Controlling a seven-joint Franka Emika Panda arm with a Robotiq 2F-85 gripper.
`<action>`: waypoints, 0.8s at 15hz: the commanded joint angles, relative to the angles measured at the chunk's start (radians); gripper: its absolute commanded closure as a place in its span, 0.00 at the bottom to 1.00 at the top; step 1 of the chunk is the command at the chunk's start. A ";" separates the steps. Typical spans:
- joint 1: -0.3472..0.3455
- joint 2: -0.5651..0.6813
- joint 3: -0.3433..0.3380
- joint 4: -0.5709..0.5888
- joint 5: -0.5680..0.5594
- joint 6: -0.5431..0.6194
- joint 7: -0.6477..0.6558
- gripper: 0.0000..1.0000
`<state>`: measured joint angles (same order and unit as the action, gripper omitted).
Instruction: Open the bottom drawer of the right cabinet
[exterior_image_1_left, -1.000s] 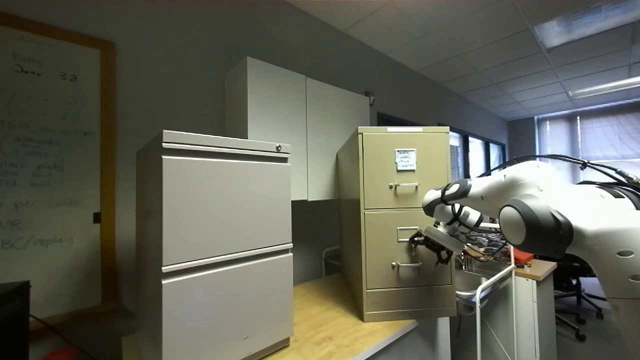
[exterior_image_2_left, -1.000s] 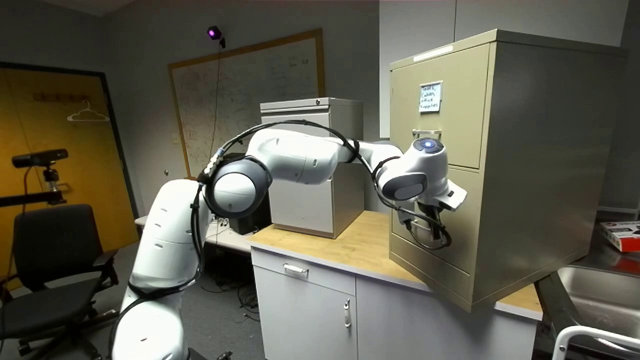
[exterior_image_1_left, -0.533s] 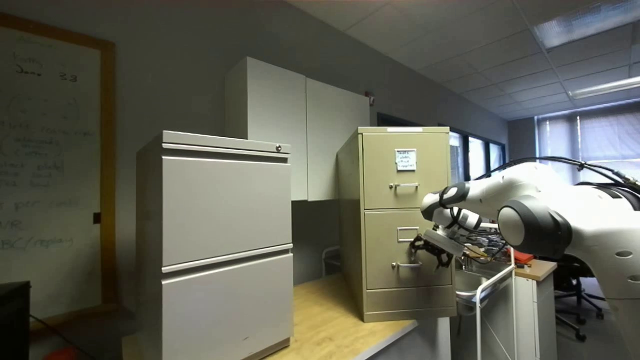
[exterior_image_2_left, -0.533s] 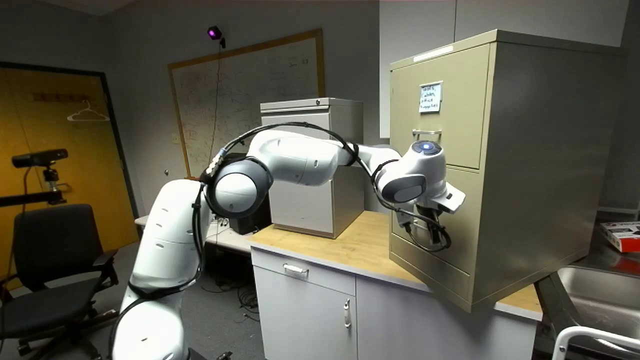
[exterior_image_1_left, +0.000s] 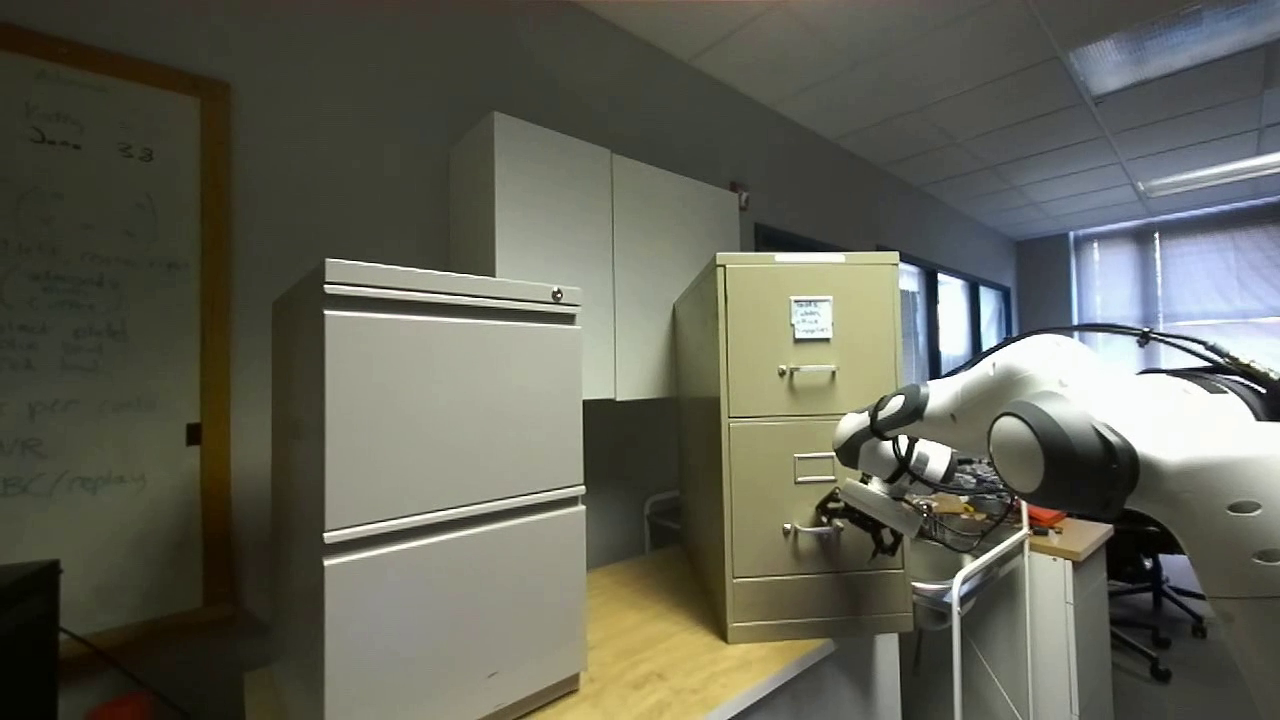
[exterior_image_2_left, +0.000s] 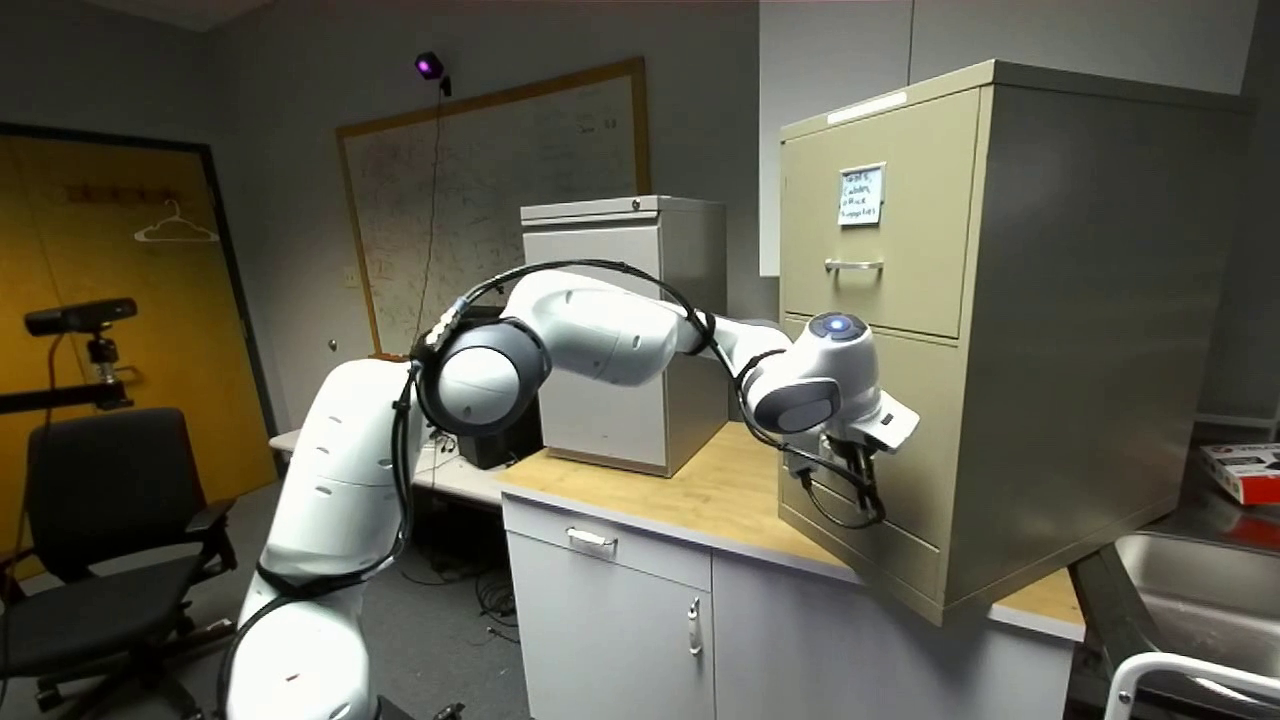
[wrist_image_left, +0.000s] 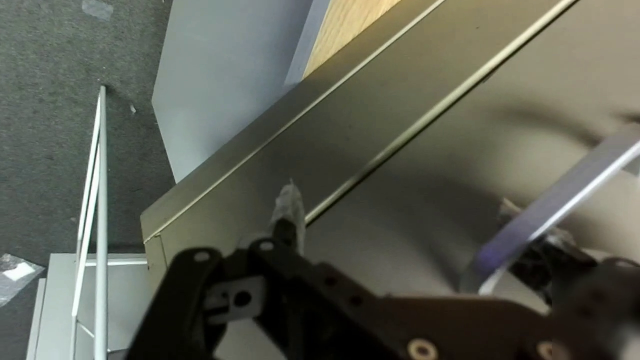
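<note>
Well, the bottom drawer (exterior_image_1_left: 760, 500) is closed, its front flush in the tan cabinet (exterior_image_2_left: 1090, 330), just below the upper drawer (exterior_image_2_left: 930, 240) with its handwritten card (exterior_image_2_left: 860, 196). The wrist view tells me most about my gripper (wrist_image_left: 398, 201): its fingers (wrist_image_left: 289, 205) are spread well apart. There the drawer's metal handle (wrist_image_left: 545, 215) crosses in front of one finger, whose pale tip pokes out past the bar, while the other tip shows against the strip (wrist_image_left: 400, 90) under the drawer. I cannot tell whether finger and handle touch. In an exterior view I find the label frame (exterior_image_1_left: 815, 457) above the handle, a dark finger right at the handle's end, and windows (exterior_image_1_left: 955, 315) in the background, though depth is hard to judge. In an exterior view the white arm (exterior_image_2_left: 590, 325) covers most of that spot, yet I gain the yellow door (exterior_image_2_left: 160, 330). In both exterior views the cabinet stands on a wooden counter (exterior_image_2_left: 740, 460), with a grey cabinet (exterior_image_1_left: 450, 420) nearby. Only the wrist view catches a plastic-looking scrap (wrist_image_left: 19, 275) on the floor (wrist_image_left: 60, 125), to one side of a slim white rail (wrist_image_left: 102, 200).
</note>
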<state>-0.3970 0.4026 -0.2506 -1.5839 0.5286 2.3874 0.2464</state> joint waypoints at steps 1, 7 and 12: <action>0.028 0.028 -0.016 -0.034 -0.086 0.018 0.077 0.25; 0.034 -0.014 -0.022 -0.014 -0.187 -0.061 0.095 0.62; 0.014 0.001 0.009 0.059 -0.129 -0.067 0.061 0.97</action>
<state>-0.3627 0.3838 -0.2502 -1.5438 0.3908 2.3807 0.3178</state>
